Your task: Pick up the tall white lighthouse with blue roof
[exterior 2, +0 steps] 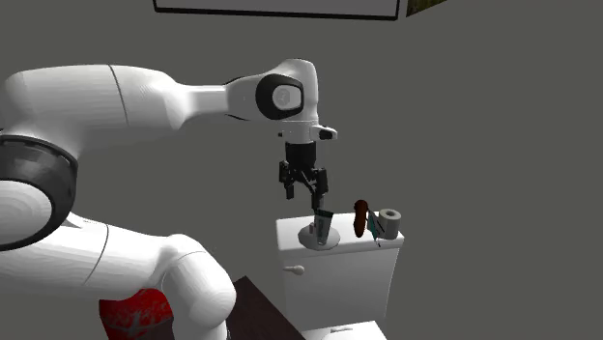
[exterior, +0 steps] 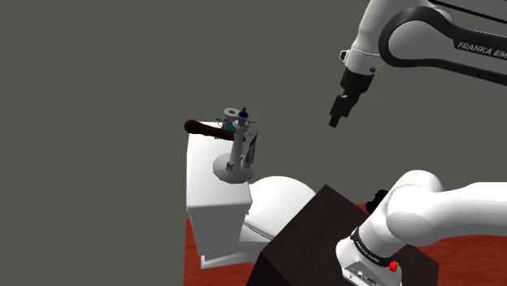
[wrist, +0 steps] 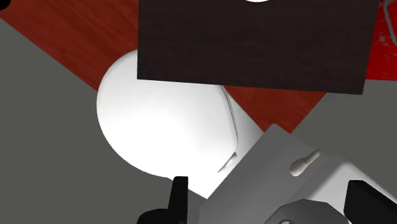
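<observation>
Plain dark grey wall (exterior: 97, 81) seen behind a white toilet (exterior: 213, 207). Floor (wrist: 83, 38) laid in red-brown wood. Lower edge of a white, dark-framed panel (exterior 2: 280, 8) noted high on the wall. Lighting flat, even

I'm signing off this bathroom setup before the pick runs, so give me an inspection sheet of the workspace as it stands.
Surface: white toilet tank lid, flat, carrying all the items.
Job's thing: white lighthouse with a blue roof, upright on its round base, not held.
Clutter: dark brown cylinder and paper roll, elsewhere on the lid.
Gripper: black gripper, open, hanging in the air higher than the lid, touching nothing.
Cables: nothing seen.
Surroundings: grey wall, reddish floor, white toilet bowl cover below the tank, dark stand.
</observation>
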